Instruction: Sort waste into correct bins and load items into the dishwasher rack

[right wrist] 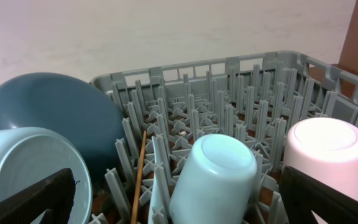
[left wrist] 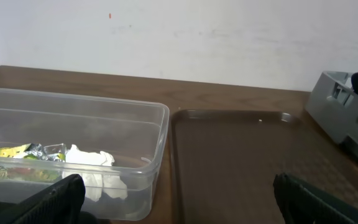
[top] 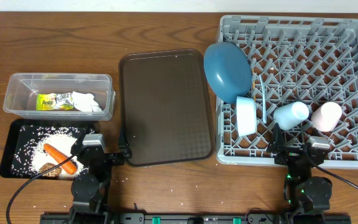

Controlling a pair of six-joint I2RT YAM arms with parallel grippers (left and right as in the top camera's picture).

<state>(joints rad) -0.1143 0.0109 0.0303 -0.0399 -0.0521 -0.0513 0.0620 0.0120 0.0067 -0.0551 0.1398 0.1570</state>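
"So, where has everything ended up?"

"Blue plate, bowl, light-blue cup, pink cup, knife and chopstick sit in the rack by the bench's right edge. Wrapper and tissue lie in the clear tub near the left edge. Carrot, rice and brown lump are on the black tray at the front-left corner."

"And the claws?"

"Left claw and right claw are both spread wide, holding nothing, at the front edge."
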